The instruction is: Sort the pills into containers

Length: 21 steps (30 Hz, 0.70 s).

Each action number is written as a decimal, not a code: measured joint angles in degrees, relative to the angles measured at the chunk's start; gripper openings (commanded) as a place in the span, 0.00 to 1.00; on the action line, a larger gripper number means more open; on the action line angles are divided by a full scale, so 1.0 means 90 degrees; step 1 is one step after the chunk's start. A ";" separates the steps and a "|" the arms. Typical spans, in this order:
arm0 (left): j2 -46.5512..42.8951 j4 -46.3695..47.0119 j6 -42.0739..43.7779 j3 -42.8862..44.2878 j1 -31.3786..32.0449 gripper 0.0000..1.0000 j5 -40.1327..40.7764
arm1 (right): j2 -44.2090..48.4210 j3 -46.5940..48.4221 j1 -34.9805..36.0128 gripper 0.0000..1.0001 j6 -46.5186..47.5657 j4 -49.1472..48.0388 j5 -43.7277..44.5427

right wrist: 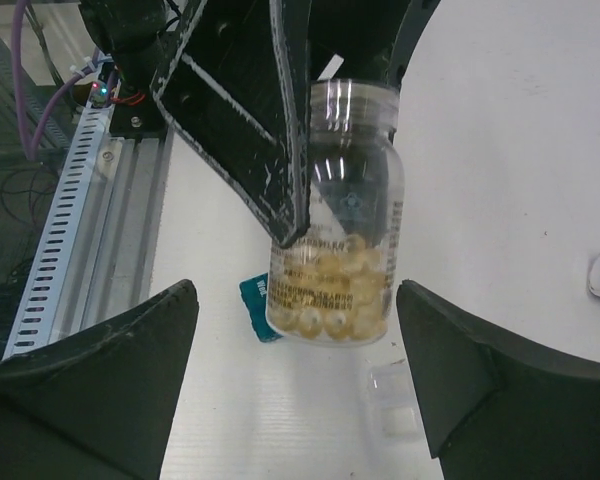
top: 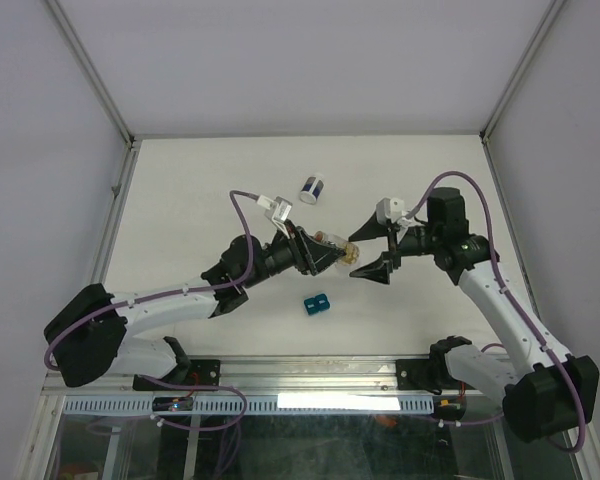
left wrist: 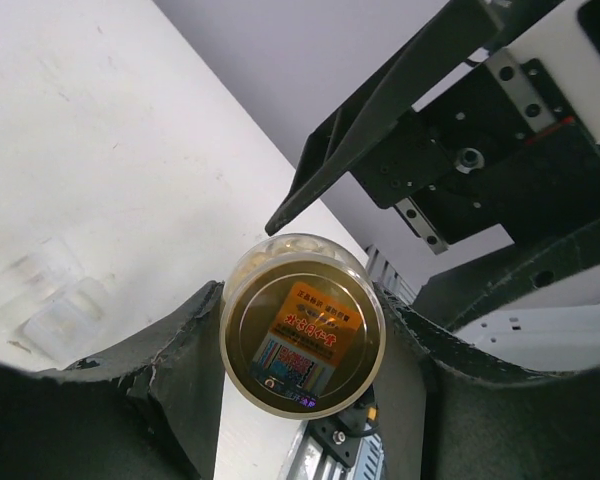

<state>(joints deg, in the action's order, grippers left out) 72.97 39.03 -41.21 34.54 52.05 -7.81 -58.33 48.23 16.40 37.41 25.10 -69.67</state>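
Observation:
My left gripper is shut on a clear pill bottle and holds it above the table. Pale yellow round pills are heaped at the bottle's end that points toward my right gripper. The bottle's other end, a round face with an orange label, sits between the left fingers. My right gripper is open. Its fingers stand wide on either side of the pill-filled end without touching it. The tiny clear containers lie on the table below the bottle, and they also appear faintly in the left wrist view.
A small teal block lies on the table near the front, partly behind the bottle in the right wrist view. A white jar with a dark-blue band lies farther back. The aluminium rail runs along the table's near edge.

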 measured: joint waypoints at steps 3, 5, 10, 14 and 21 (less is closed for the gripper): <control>0.0199 -0.0012 -0.0041 0.0027 0.0204 0.00 0.0345 | 0.0007 -0.0080 0.0090 0.82 -0.0012 -0.0134 0.0192; 0.0291 -0.0027 -0.0058 0.0068 0.0306 0.00 0.0520 | 0.0015 -0.0158 0.0136 0.80 -0.0036 -0.0243 0.0357; 0.0430 -0.0051 -0.0151 0.0291 0.0430 0.00 0.0835 | 0.0017 -0.0352 0.0299 0.73 -0.0170 -0.0525 0.0801; 0.0527 -0.0041 -0.0226 0.0420 0.0500 0.00 0.1013 | 0.0017 -0.0362 0.0386 0.65 -0.0270 -0.0741 0.1105; 0.0656 -0.0102 -0.0367 0.0483 0.0551 0.00 0.1103 | 0.0015 -0.0425 0.0435 0.39 -0.0391 -0.0906 0.1443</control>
<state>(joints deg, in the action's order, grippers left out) 78.87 38.11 -44.51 38.89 57.01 2.11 -58.19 44.40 20.32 33.89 16.95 -56.69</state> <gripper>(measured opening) 0.507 0.536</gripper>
